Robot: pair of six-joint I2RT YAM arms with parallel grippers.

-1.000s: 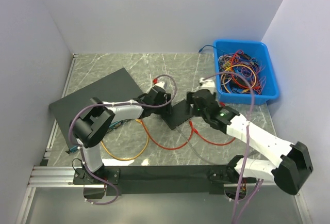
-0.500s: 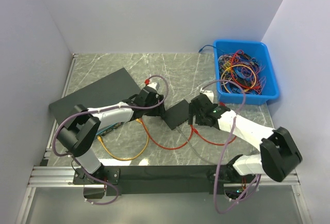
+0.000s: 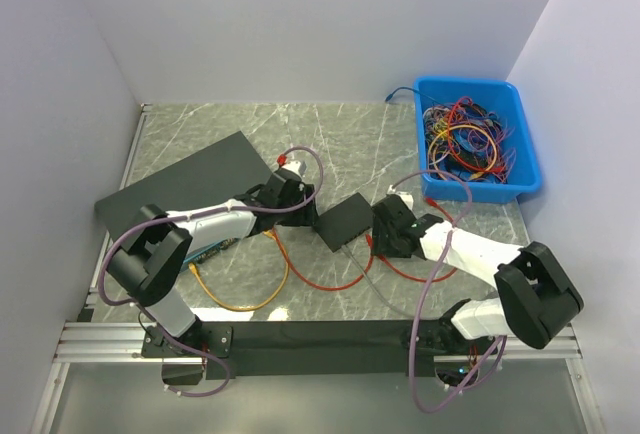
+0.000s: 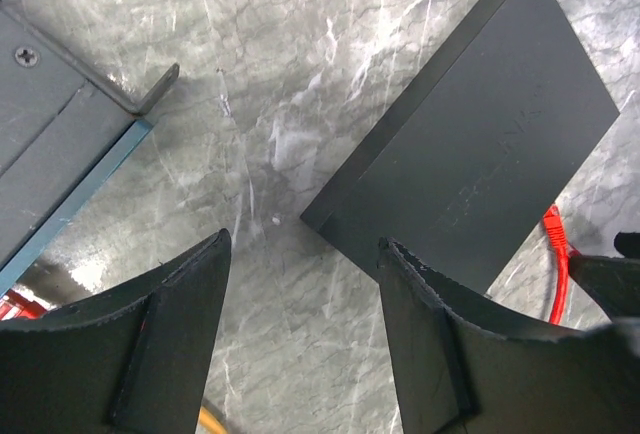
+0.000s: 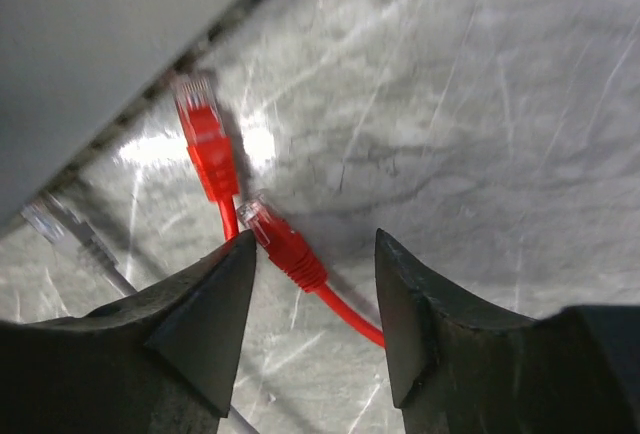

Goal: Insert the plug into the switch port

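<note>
The switch (image 3: 347, 220) is a small black box lying flat on the marble table. My left gripper (image 3: 311, 216) is open and empty just left of it; in the left wrist view the switch (image 4: 480, 144) lies beyond my open gripper (image 4: 303, 244). My right gripper (image 3: 379, 241) is open and low at the switch's right side. In the right wrist view a red plug (image 5: 281, 241) lies on the table between my open gripper's (image 5: 315, 244) fingers, not gripped. A second red plug (image 5: 205, 146) lies at the switch's port face (image 5: 110, 44); I cannot tell if it is seated.
A blue bin (image 3: 528, 149) of tangled cables stands at the back right. A large black panel (image 3: 185, 189) lies at the left. Red cables (image 3: 335, 282) and an orange cable (image 3: 250, 302) loop in front of the switch. A clear plug (image 5: 48, 220) on a grey cable lies nearby.
My left gripper has drawn back a little to the left of the switch. My right arm has folded down and in, bringing its gripper low beside the red plugs.
</note>
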